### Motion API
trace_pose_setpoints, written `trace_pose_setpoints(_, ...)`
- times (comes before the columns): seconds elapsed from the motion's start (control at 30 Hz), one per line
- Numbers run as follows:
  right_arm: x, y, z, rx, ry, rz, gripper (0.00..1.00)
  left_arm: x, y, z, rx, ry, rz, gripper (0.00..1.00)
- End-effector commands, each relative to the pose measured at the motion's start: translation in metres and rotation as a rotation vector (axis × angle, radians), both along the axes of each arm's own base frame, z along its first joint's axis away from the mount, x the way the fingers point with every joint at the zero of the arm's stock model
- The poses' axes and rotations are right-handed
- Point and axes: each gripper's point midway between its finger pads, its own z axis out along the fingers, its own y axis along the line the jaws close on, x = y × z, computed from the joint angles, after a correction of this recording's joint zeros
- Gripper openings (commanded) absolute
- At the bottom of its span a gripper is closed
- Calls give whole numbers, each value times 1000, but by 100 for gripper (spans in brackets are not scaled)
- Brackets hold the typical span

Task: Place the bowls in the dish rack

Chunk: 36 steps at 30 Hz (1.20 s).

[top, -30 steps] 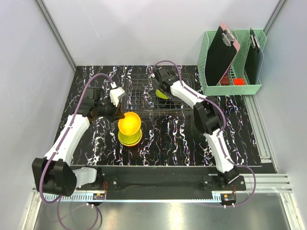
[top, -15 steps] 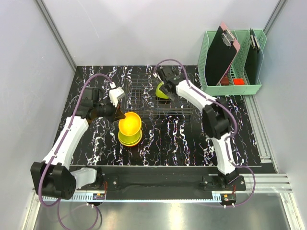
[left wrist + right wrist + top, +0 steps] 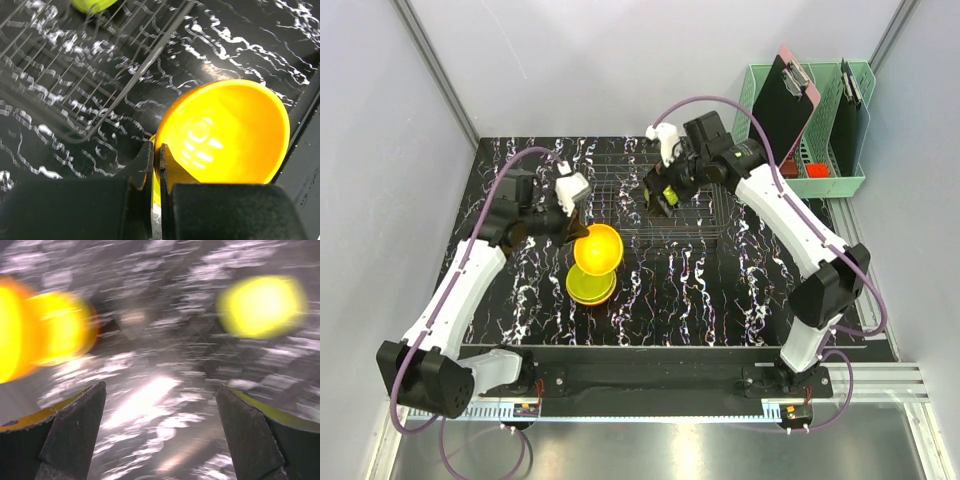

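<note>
My left gripper point(image 3: 578, 232) is shut on the near rim of the orange bowl point(image 3: 598, 248), holding it tilted just above the yellow-green bowl point(image 3: 590, 287) on the table. In the left wrist view the fingers point(image 3: 156, 155) pinch the orange bowl's point(image 3: 225, 130) rim, the dish rack point(image 3: 75, 75) lies beyond, and a lime green bowl point(image 3: 92, 4) shows at the top edge. My right gripper point(image 3: 658, 200) hangs open over the dish rack point(image 3: 620, 200), half hiding the lime green bowl point(image 3: 667, 192). The right wrist view is blurred: open gripper point(image 3: 160, 435), lime bowl point(image 3: 262, 305), orange bowl point(image 3: 45, 335).
A mint-green plastic basket point(image 3: 800, 185) holding clipboards point(image 3: 780, 110) stands at the back right, just beyond the rack's right end. The black marbled tabletop point(image 3: 700, 290) stretches in front of the rack. Grey walls close in the left and back sides.
The right gripper has lifted off the lime green bowl in the rack, its arm swinging up and right. The left gripper has raised and tilted the orange bowl above the yellow-green one.
</note>
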Motion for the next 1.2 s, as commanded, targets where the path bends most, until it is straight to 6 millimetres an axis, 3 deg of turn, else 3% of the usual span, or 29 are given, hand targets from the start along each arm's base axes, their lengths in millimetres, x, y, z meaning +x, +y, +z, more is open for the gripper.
trace_pose_setpoints(0.0,-99,46,0,362,558,326,99,4,-25,43,-12,-184,-49,0)
trace_pose_setpoints(0.07,-102,47,2,416,628,355,99,2,-35,52,-22,-224,-73,0)
trace_pose_setpoints(0.2,-109,44,25,580,763,451,98,4,-44,68,-63,-220,-85,0)
trace_pose_setpoints(0.3,-112,40,27,631,811,482,98,3,-48,69,-70,-217,-101,0)
trace_pose_setpoints(0.6,-113,45,19,697,949,490,99,5,-59,71,-67,-219,-117,0)
trace_pose_setpoints(0.93,-97,54,-7,696,1016,456,100,12,-57,81,-55,-253,-70,0)
trace_pose_setpoints(1.17,-99,60,-1,723,1080,501,99,19,-54,79,-31,-270,-31,0)
